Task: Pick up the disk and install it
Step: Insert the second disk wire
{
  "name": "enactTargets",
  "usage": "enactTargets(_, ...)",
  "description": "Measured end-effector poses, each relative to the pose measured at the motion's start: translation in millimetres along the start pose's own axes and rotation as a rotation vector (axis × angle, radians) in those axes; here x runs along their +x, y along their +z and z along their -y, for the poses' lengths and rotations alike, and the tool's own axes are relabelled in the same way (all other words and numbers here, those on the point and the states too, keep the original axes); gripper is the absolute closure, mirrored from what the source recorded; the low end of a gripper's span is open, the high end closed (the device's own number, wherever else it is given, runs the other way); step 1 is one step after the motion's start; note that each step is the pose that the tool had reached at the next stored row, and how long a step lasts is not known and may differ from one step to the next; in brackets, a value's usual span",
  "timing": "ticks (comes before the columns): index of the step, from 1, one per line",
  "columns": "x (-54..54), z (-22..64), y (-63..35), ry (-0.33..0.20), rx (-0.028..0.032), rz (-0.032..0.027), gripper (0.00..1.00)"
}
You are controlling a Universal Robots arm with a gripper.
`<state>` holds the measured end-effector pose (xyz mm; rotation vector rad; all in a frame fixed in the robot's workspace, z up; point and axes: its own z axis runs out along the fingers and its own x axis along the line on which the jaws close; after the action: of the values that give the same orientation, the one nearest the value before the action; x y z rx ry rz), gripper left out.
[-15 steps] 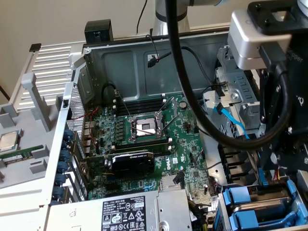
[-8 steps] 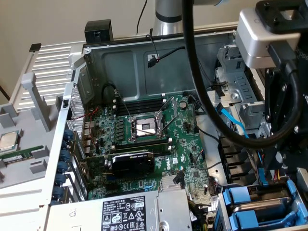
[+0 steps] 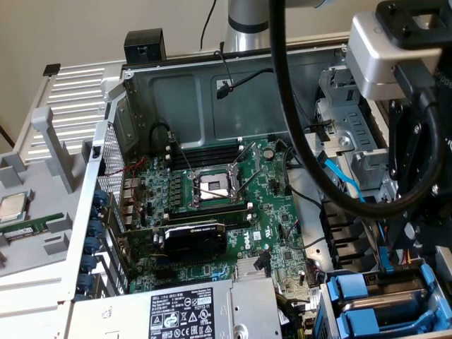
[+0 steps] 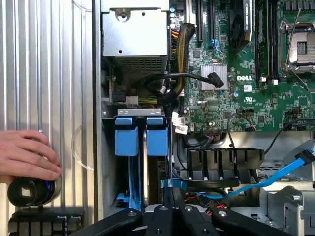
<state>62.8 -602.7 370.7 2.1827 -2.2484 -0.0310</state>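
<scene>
Two blue-fronted drive carriers (image 4: pixel 127 136) (image 4: pixel 156 136) sit side by side in the drive bay at the case's edge. Their drive bodies are hidden inside the bay, so I cannot tell which one is the disk. In the exterior view the same blue carriers (image 3: pixel 374 293) show at the lower right. My gripper (image 4: pixel 172 212) hovers just off the bay, close to the carriers, with its dark fingers shut together and nothing between them. It hangs over the case's right side in the exterior view (image 3: pixel 408 212).
A person's hand (image 4: pixel 24 155) rests on the ribbed grey side panel (image 4: pixel 49 73), holding a black cylindrical object (image 4: pixel 27 191). The open case holds the green motherboard (image 3: pixel 233 205), the power supply (image 3: pixel 176 311), blue SATA cables (image 4: pixel 275 177) and black cables. A small CPU chip (image 3: pixel 13 207) lies in the grey tray left of the case.
</scene>
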Motion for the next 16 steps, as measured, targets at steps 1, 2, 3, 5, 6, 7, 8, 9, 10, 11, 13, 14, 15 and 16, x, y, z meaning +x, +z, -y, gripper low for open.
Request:
enactTargets(1, 0.0, 0.0, 0.0, 0.0, 0.0, 0.0, 0.89)
enactTargets(2, 0.0, 0.0, 0.0, 0.0, 0.0, 0.0, 0.89)
enactTargets(3, 0.0, 0.0, 0.0, 0.0, 0.0, 0.0, 0.89)
enactTargets(5, 0.0, 0.0, 0.0, 0.0, 0.0, 0.0, 0.89)
enactTargets(6, 0.0, 0.0, 0.0, 0.0, 0.0, 0.0, 0.89)
enactTargets(7, 0.0, 0.0, 0.0, 0.0, 0.0001, -0.0001, 0.89)
enactTargets(8, 0.0, 0.0, 0.0, 0.0, 0.0001, 0.0, 0.89)
enactTargets(9, 0.0, 0.0, 0.0, 0.0, 0.0001, 0.0, 0.89)
enactTargets(10, 0.0, 0.0, 0.0, -0.009, 0.0001, -0.0001, 0.89)
enactTargets(11, 0.0, 0.0, 0.0, -0.028, -0.0001, -0.0006, 0.89)
enactTargets(13, 0.0, 0.0, 0.1, -0.064, -0.0004, -0.0011, 0.89)
enactTargets(14, 0.1, 0.1, 0.1, -0.082, -0.0005, -0.0014, 0.89)
enactTargets(15, 0.0, 0.1, 0.1, -0.1, -0.0006, -0.0018, 0.89)
enactTargets(16, 0.0, 0.1, 0.0, -0.118, -0.0008, -0.0024, 0.89)
